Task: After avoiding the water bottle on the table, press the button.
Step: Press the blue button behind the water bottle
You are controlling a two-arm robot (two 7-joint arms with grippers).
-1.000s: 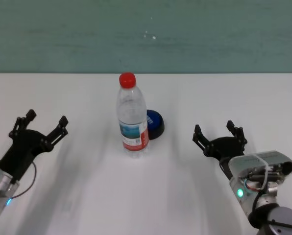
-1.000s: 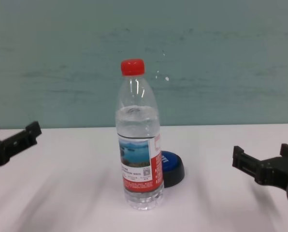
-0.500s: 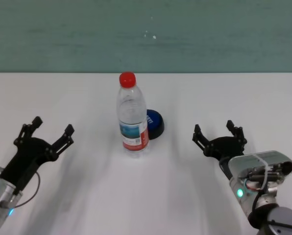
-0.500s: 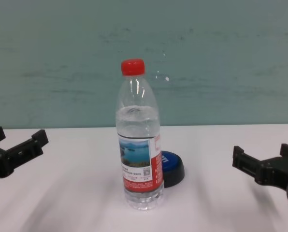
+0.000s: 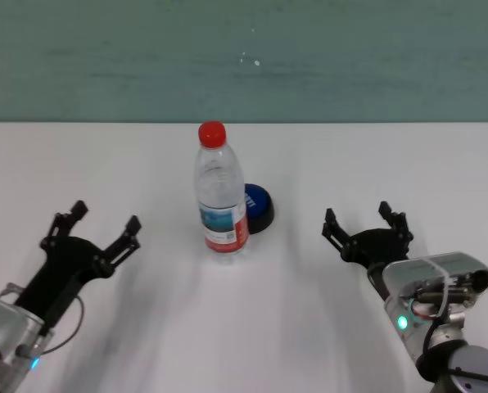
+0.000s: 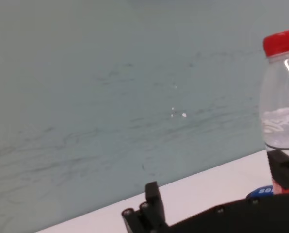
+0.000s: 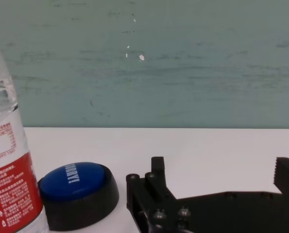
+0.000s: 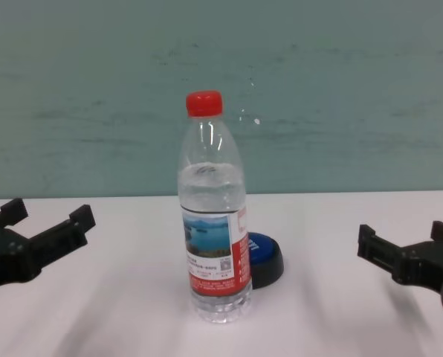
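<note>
Water bottle (image 5: 222, 195) stands upright at center of the head view on the white counter (image 5: 326, 155), red cap up. Button (image 5: 259, 208) sits just beside it, to the right and behind in frame, partly hidden by the bottle in the chest view.

Left end effector (image 5: 99, 232) is in the lower left of the head view, above the counter, fingers spread wide, holding nothing, well apart from the bottle. Right end effector (image 5: 367, 227) is in the lower right, also spread wide and empty, w/ the button between it and the bottle.
</note>
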